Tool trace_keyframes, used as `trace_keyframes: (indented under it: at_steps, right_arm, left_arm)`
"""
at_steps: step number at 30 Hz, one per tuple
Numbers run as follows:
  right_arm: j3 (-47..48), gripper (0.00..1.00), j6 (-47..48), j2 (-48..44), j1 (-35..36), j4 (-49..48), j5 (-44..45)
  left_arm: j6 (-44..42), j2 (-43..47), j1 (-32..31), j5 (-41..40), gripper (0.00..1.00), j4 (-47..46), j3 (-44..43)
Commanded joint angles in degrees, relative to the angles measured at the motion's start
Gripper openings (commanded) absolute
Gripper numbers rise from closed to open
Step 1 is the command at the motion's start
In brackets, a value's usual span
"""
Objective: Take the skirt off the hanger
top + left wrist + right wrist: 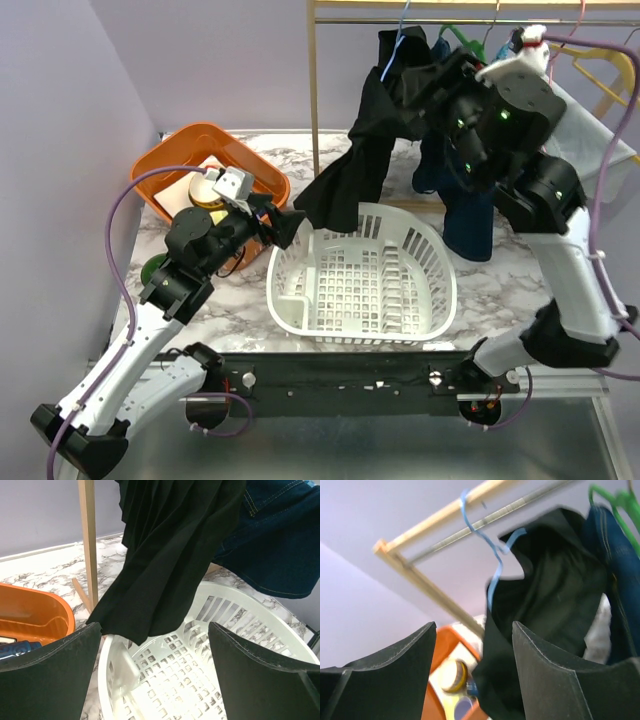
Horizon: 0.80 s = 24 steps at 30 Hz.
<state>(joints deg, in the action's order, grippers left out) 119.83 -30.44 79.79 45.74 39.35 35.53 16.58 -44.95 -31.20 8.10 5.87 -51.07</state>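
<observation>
Skirt on hanger above basket, tub left, jeans right

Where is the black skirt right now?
In the top view, the black skirt hangs from the blue hanger at the back centre, its hem trailing over the white basket's far rim near the left gripper.

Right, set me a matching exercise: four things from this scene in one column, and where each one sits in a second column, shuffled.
Things:
1. black skirt
2. blue hanger
3. white laundry basket
4. orange tub

Places:
A. centre-front of the marble table
B. at the table's far-left corner
C. hooked high on the clothes rack
D. hem dangling over the basket's far-left rim

Pairs: 1-D, 2-C, 3-A, 4-B.
</observation>
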Motion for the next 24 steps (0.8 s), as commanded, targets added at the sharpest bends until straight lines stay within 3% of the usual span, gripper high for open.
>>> trace_keyframes:
  at_steps: [1,3,7,12,17,20,24]
  right_arm:
    - [14.2,0.70,5.6,12.7,-0.3,1.3,10.5]
    - [11.5,0.70,8.1,13.7,-0.4,-5.0,9.0]
    - [6.8,0.69,6.4,11.1,-0.4,-6.0,3.4]
    - [5.7,0.70,4.6,6.5,-0.3,-1.6,-0.1]
    - [-10.8,0.77,4.9,-5.9,-0.4,-2.7,-14.6]
    - [-20.1,0.80,7.3,-14.6,-0.4,-4.5,-20.0]
    - [-28.6,0.84,8.4,-25.4,-0.3,-6.3,-21.5]
  left_arm:
    - [1.0,0.7,0.2,-0.6,0.99,-1.2,0.5]
    - [1.0,0.7,0.2,-0.5,0.99,-1.3,0.6]
    - [0.6,-0.7,0.2,-6.1,0.98,-0.1,-1.5]
    - [-0.1,-10.7,0.2,-9.8,0.93,8.7,-24.2]
    - [-3.4,-24.9,-1.0,-9.3,0.84,12.4,-46.1]
    - [-7.1,-32.0,-3.1,-8.1,0.71,12.9,-55.3]
    - [-16.2,-37.3,-9.6,-9.8,0.73,12.2,-58.4]
